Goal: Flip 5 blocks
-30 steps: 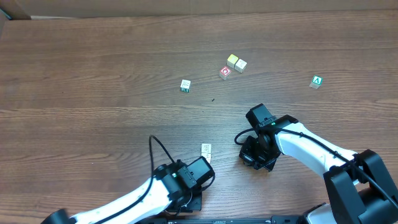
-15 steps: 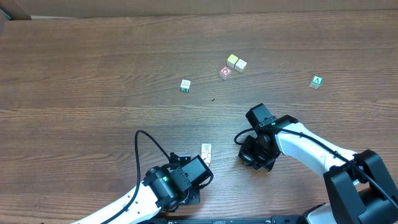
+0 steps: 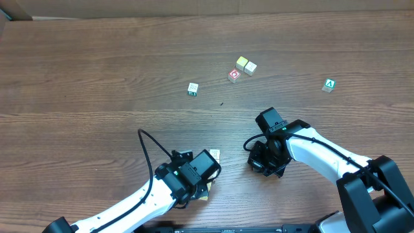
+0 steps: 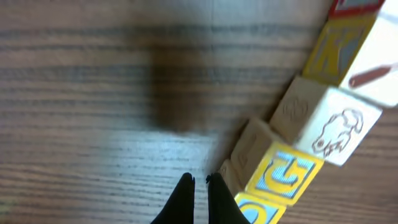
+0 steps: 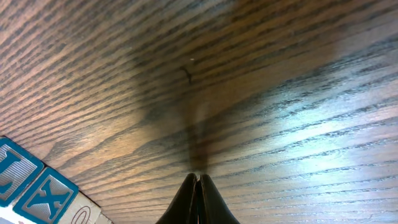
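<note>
Though still closed, left pincer (image 4: 199, 181) now forward, beside the blocks (image 4: 323, 121).

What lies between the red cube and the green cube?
Nothing; in the overhead view only bare table separates the red cube and the green cube.

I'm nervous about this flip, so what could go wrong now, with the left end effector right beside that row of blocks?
1. The left end effector is shut, its tips close beside the row of blocks. The blocks sit packed against each other, so a push would likely shove several of them rather than turn one.
2. From overhead, the left arm covers most of that row, so a slip there may go unseen.
</note>
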